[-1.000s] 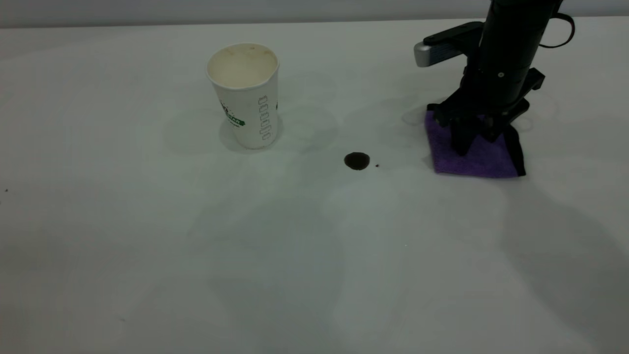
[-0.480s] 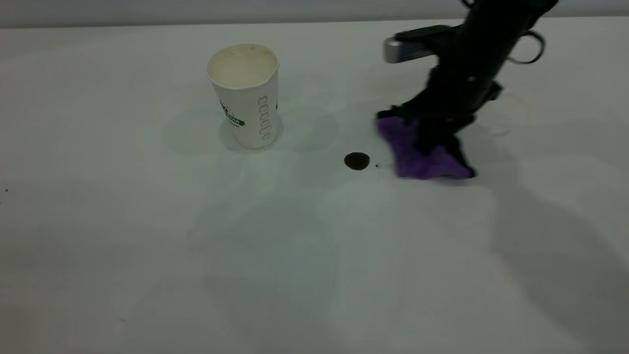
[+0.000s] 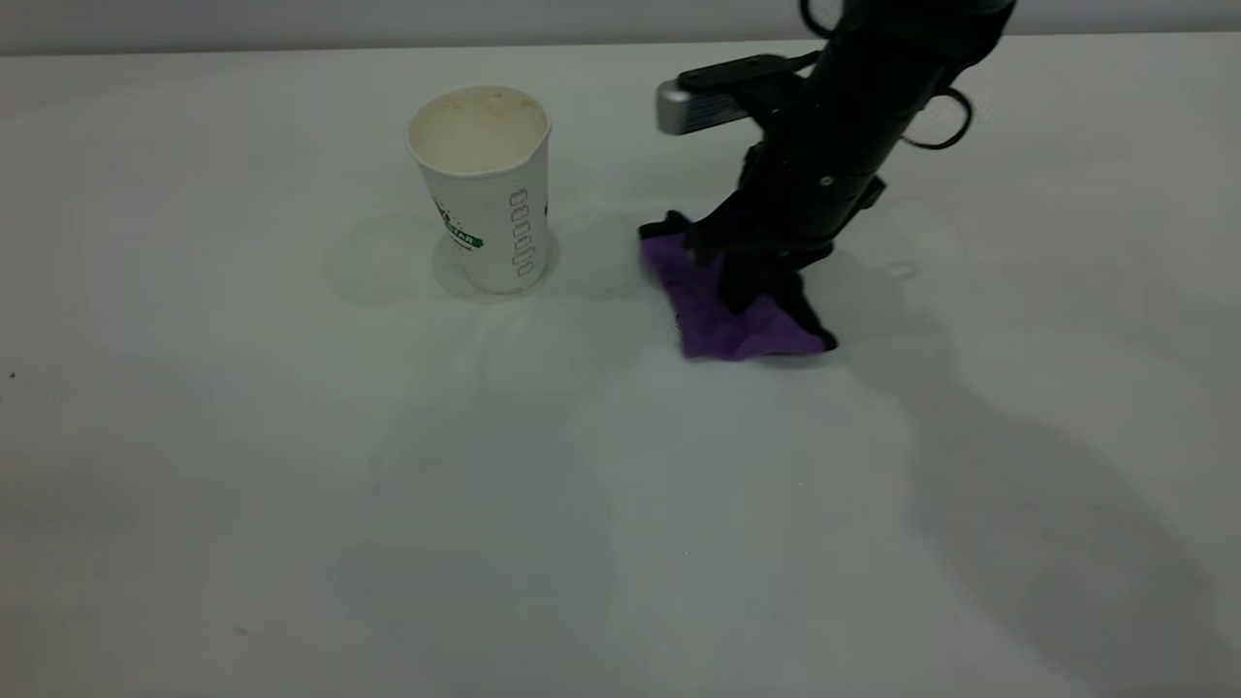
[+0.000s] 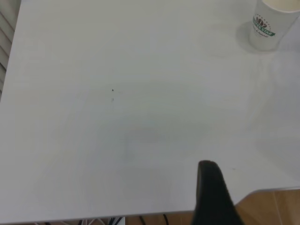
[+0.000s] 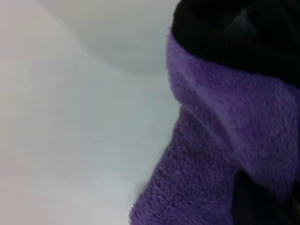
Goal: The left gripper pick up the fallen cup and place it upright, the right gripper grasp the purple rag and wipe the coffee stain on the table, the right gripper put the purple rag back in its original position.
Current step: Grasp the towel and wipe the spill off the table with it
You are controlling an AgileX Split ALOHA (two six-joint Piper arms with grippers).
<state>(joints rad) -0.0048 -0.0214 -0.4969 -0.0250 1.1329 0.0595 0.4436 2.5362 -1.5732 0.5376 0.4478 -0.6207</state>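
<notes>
Cup [image 3: 487, 184]: upright on tabletop [image 3: 291, 485], mouth up, well apart from rag.
Purple rag [image 3: 722, 315]: bunched on tabletop right of cup, stain not visible.
Right tool [image 3: 751, 281]: pinching rag, pressing down.
Left tool [image 4: 213, 197]: at tabletop edge; finger state cannot tell.

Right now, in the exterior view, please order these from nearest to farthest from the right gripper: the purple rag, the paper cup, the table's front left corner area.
1. The purple rag: pinned under the right gripper, touching it.
2. The paper cup: upright, off to that view's left, apart from the rag.
3. The table front left area: farthest, bare white surface.
</notes>
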